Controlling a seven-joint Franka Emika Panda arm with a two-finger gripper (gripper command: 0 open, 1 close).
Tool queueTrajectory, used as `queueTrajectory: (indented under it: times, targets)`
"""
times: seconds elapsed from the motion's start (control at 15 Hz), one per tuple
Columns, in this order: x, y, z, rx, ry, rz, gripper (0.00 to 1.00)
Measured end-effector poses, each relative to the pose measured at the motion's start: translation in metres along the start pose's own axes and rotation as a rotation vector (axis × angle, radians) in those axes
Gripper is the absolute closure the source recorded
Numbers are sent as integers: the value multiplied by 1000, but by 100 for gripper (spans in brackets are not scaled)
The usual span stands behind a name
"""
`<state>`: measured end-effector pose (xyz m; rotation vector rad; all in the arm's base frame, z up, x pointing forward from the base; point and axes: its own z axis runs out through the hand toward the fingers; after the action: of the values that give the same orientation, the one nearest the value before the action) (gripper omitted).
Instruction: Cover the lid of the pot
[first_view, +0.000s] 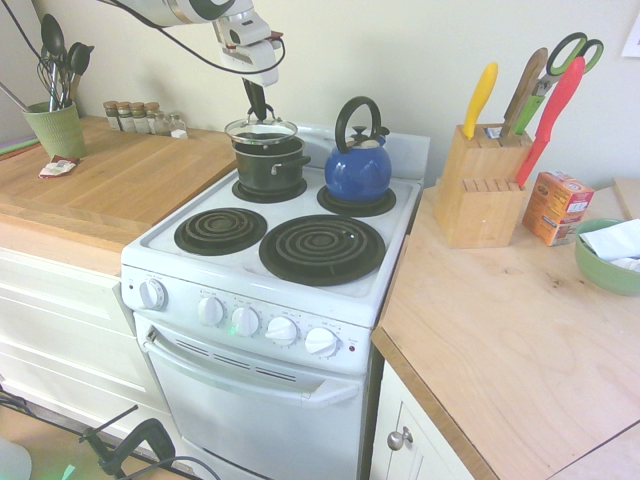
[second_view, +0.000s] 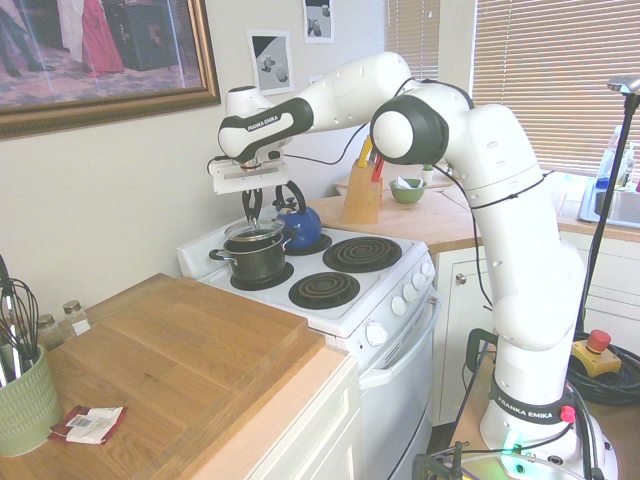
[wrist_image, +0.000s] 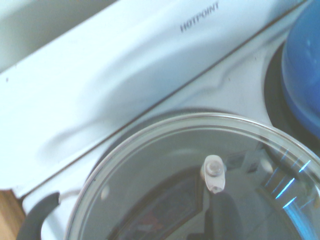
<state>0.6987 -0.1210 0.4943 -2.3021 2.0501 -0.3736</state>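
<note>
Shows, in the first exterior view, clocked from the stove top's (first_view: 200, 265) centre: at twelve, the pot (first_view: 270, 172) on a rear burner, under the lid (first_view: 262, 130); at two, the kettle (first_view: 358, 175) on another. Has jars (first_view: 145, 118) and utensil holder (first_view: 55, 130) at ten on one bench (first_view: 130, 180); knife block (first_view: 482, 205), box (first_view: 556, 208) and bowl (first_view: 608, 275) at three on another.
</note>
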Motion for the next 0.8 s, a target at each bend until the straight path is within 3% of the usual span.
queueTrajectory:
  times: [0.8]
  targets:
    - [-7, -12, 35, -32, -8, -23, 100]
